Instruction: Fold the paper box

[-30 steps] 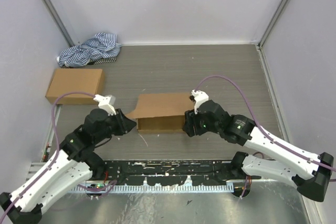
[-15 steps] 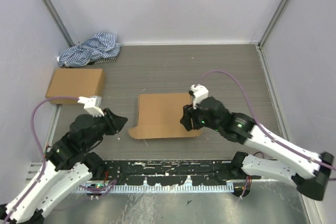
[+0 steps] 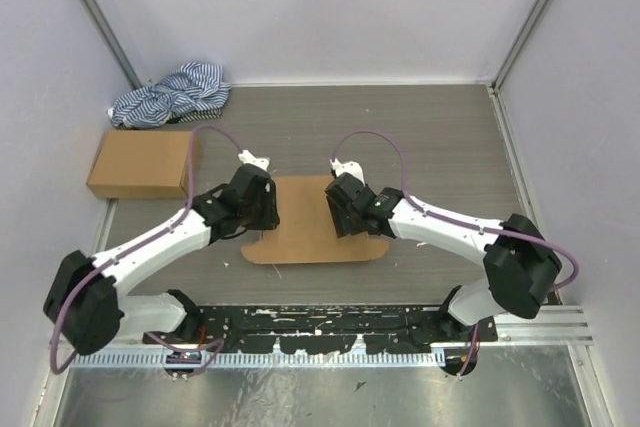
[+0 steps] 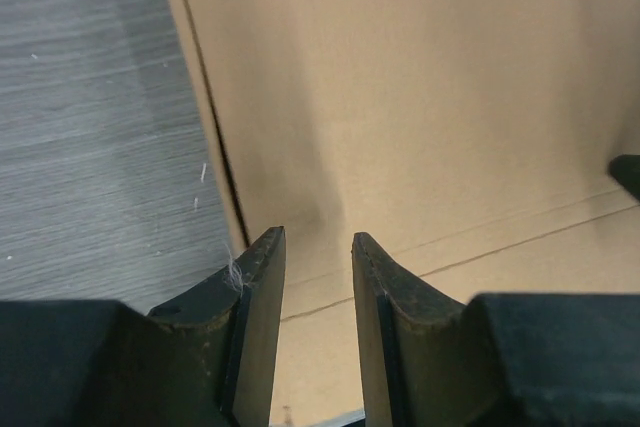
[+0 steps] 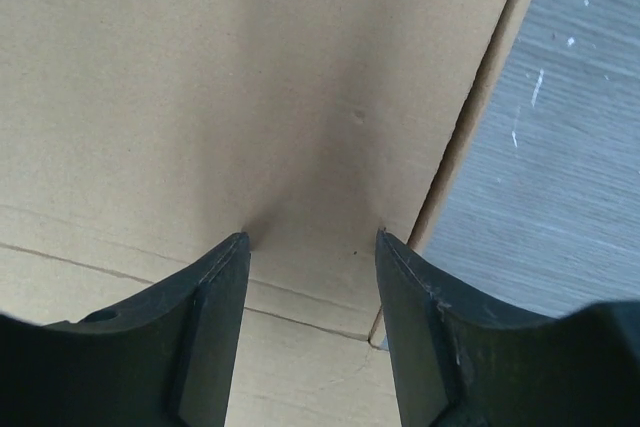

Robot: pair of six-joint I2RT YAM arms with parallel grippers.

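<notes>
The paper box (image 3: 305, 217) lies shut in the middle of the table, a brown lid with a rounded flap along its near edge. My left gripper (image 3: 264, 209) is over its left edge and my right gripper (image 3: 344, 215) is over its right part. In the left wrist view the left gripper (image 4: 315, 239) is open by a narrow gap with nothing in it, tips down on the cardboard (image 4: 420, 97) beside the box's left edge. In the right wrist view the right gripper (image 5: 312, 237) is open wider, empty, tips on the cardboard (image 5: 200, 67) near a crease and the right edge.
A ready-made brown cardboard box (image 3: 142, 162) sits at the left. A blue-white striped cloth (image 3: 172, 94) is bunched in the far left corner. Walls close in the table on three sides. A black rail (image 3: 320, 322) runs along the near edge.
The box's raised lid has gone down and the box now lies shut. Both arms have swung inward, and both grippers now rest on top of the box.
</notes>
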